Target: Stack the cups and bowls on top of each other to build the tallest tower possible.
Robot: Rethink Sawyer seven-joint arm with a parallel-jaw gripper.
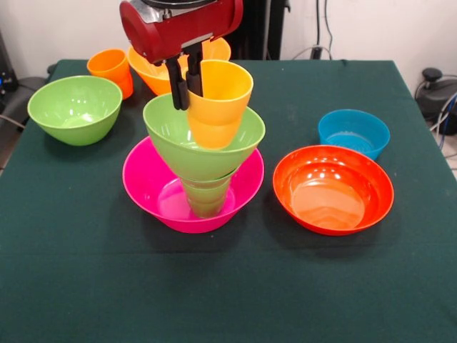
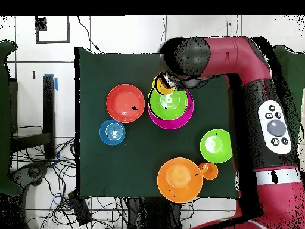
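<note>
The tower stands in the big pink bowl [image 1: 153,187] near the table's middle: a green cup [image 1: 207,194] upright in it, a light green bowl [image 1: 178,139] on the cup. My gripper [image 1: 186,89] is shut on the left rim of the yellow-orange cup [image 1: 221,96], one finger inside and one outside. The cup tilts and its base dips into the green bowl. From overhead the gripper [image 2: 167,82] and yellow cup [image 2: 162,85] sit at the far edge of the green bowl [image 2: 170,101] and pink bowl [image 2: 173,122].
A red-orange bowl [image 1: 333,188] and a blue bowl [image 1: 354,131] lie right of the tower. A light green bowl [image 1: 75,108], an orange cup [image 1: 111,70] and a large orange bowl [image 1: 153,71] stand at the back left. The arm [image 2: 238,53] reaches over the table.
</note>
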